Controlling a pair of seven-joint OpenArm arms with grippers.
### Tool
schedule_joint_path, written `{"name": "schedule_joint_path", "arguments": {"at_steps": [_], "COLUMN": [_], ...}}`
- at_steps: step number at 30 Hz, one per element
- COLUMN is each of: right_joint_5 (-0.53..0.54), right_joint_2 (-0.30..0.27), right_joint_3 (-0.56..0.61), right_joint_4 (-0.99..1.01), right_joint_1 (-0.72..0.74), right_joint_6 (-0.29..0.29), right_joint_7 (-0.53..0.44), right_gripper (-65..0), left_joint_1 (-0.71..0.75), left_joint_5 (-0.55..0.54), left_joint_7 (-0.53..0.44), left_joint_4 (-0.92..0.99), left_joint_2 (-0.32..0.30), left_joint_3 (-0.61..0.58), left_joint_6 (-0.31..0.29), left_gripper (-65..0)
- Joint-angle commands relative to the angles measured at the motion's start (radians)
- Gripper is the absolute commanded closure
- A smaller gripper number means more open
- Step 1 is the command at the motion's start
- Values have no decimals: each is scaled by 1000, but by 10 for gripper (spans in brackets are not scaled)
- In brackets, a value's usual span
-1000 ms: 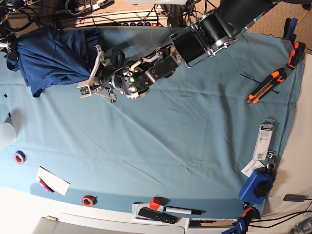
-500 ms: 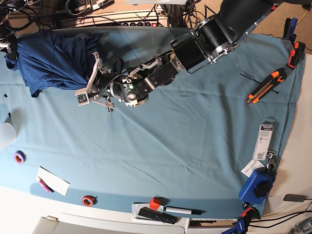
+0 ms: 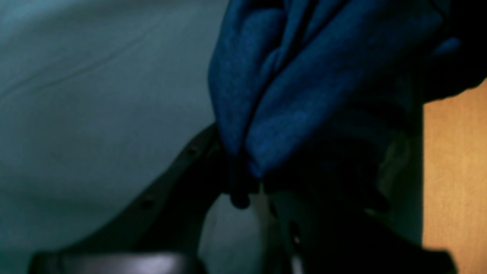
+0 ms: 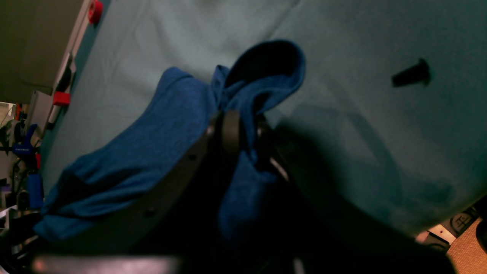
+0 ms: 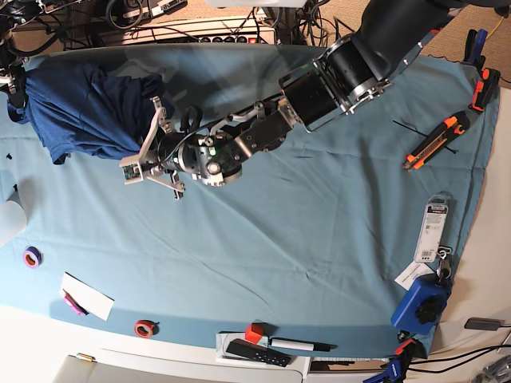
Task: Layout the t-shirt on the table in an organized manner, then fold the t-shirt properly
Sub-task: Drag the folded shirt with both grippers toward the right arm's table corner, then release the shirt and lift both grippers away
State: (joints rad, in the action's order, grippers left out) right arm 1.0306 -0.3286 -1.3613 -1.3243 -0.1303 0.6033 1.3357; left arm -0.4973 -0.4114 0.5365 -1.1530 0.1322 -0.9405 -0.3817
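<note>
The navy t-shirt (image 5: 80, 108) is held up, bunched and wrinkled, over the far left of the teal table (image 5: 319, 231). My left gripper (image 5: 146, 140) reaches in from the right and is shut on the t-shirt's right edge; in the left wrist view the left gripper (image 3: 243, 182) pinches a thick fold of the t-shirt (image 3: 304, 83). My right gripper (image 5: 14, 80) is at the table's left edge, mostly cut off. In the right wrist view the right gripper (image 4: 237, 125) is shut on a t-shirt fold (image 4: 171, 129), lifted over the table (image 4: 380, 45).
An orange utility knife (image 5: 435, 142) and a black cable tie (image 5: 415, 128) lie at the right. A packaged item (image 5: 433, 231) and a blue clamp (image 5: 421, 303) sit at the right edge. Tape rolls (image 5: 32, 257), a white card (image 5: 86, 295), a red cube (image 5: 254, 333) and a marker (image 5: 299, 345) line the front edge.
My left gripper has moved a little left and toward the front, keeping hold of the t-shirt's edge. The t-shirt's bulk has shifted slightly left.
</note>
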Motion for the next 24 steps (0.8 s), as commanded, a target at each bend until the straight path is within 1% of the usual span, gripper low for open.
{"name": "schedule_joint_path", "arguments": {"at_steps": [1,2,3,5,6,7,13,15,18,20,24], "right_joint_5": [23,23,23,23,23,24,24,24,24,24,27], "right_joint_2": [-29,-29,-29,-29,-29,-29,-37,-47,-82,-111,-161], "right_joint_3": [-5,-3,1,7,8,7,7,7,7,7,7], "right_joint_4": [-18,-18,-18,-18,-18,-18,-18,-18,-18,-18,-18], "right_joint_1": [0,0,0,0,0,0,0,0,0,0,0], "right_joint_6": [7,8,8,12,21,32,34,34,34,35,37], "right_joint_7": [-10,-5,-4,-5,-6,-10,-53,-77,-79,-79,-74], "right_gripper": [0,0,-48,-218,-277,-300,-301,-301,-301,-301,-300], "left_joint_1": [-21,-17,-13,-8,-6,-5,-5,-9,-33,-61,-123], "left_joint_5": [-2,2,1,1,1,1,3,32,100,132,132], "left_joint_7": [-29,-29,-29,-29,-29,-29,-28,-28,-11,18,90], "left_joint_4": [-16,-16,-16,-16,-16,-16,-16,-16,-16,-17,-17], "left_joint_2": [25,25,25,25,25,25,25,25,25,25,25], "left_joint_3": [7,7,6,7,7,7,7,7,8,8,8], "left_joint_6": [3,3,2,-13,-11,-11,-11,-11,-11,-7,55], "left_gripper": [0,0,-75,-254,-313,-341,-345,-345,-344,-344,-344]}}
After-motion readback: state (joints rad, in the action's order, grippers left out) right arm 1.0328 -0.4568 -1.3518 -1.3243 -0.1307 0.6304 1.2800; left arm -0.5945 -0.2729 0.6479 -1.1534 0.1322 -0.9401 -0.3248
